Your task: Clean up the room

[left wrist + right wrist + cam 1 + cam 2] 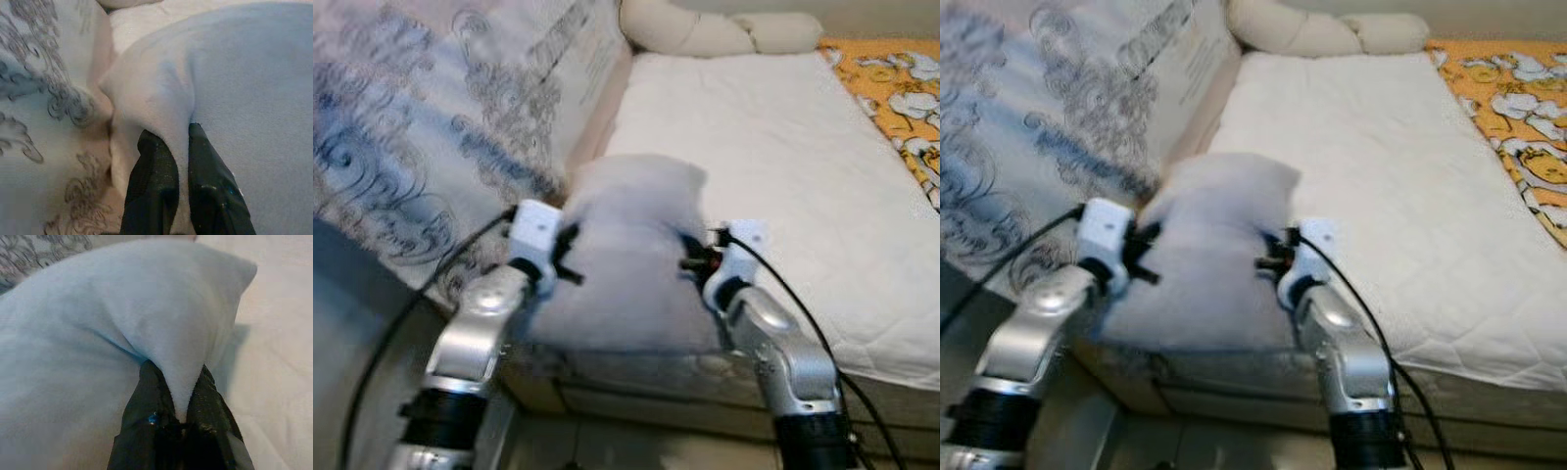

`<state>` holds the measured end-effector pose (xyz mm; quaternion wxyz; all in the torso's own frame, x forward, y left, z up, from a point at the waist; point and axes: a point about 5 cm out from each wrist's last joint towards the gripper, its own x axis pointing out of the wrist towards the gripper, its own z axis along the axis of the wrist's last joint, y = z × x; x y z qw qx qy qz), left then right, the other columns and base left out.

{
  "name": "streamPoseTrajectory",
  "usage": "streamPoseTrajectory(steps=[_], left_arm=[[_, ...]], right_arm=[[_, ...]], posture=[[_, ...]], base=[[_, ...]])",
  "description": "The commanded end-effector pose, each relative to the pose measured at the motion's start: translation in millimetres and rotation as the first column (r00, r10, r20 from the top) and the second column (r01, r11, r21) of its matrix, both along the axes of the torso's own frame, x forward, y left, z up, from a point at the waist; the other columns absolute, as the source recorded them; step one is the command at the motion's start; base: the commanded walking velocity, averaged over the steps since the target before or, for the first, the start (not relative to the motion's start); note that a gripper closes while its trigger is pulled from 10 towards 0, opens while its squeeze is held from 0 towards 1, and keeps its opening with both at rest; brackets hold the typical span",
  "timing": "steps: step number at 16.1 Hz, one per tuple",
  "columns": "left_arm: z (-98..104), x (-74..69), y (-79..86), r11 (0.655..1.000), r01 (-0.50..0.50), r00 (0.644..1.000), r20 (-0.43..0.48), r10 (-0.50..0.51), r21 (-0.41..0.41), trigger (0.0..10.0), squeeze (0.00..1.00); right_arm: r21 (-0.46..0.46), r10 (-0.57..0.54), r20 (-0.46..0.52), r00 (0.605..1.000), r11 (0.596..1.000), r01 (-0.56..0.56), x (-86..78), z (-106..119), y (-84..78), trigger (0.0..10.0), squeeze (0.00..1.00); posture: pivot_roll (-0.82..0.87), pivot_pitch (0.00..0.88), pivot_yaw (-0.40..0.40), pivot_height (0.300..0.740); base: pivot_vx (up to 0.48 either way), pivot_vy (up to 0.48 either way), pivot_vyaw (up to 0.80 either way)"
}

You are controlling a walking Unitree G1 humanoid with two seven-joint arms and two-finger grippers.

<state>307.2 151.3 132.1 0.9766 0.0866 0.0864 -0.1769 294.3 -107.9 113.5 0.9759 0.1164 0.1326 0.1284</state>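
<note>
A pale blue-grey pillow [631,255] hangs between my two arms over the near edge of the bed's white mattress [783,166]. My left gripper [178,142] pinches a fold on the pillow's left side, black fingers [151,181] shut on the fabric. On the opposite side my right gripper [178,384] is shut on another fold of the pillow [112,333]. In the eye views both wrists, left [536,240] and right [729,257], press in at the pillow's flanks.
A patterned grey-and-white panel [421,127] leans along the bed's left side. Cream pillows [715,31] lie at the head of the bed. An orange printed blanket [901,93] covers the far right. The bed's front edge [636,377] is just below the pillow.
</note>
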Motion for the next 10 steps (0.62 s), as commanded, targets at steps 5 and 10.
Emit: streamPoseTrajectory(steps=[5,10], left_arm=[[9.9,2.3,-4.8,1.0,0.015,0.999,0.047,-0.015,-0.003,10.0,0.0],[10.3,2.4,-3.7,1.0,0.004,0.999,0.051,-0.004,-0.004,10.0,0.0]], right_arm=[[-0.017,-0.045,0.05,0.998,0.999,0.046,6.2,9.6,-12.0,10.0,0.0],[-0.031,-0.022,0.044,0.999,0.999,0.024,4.5,7.5,-12.3,10.0,0.0]], posture=[[-0.04,0.0,0.06,0.74],[-0.03,0.0,0.05,0.74]], base=[[0.305,0.0,0.0],[0.309,0.0,0.0]])
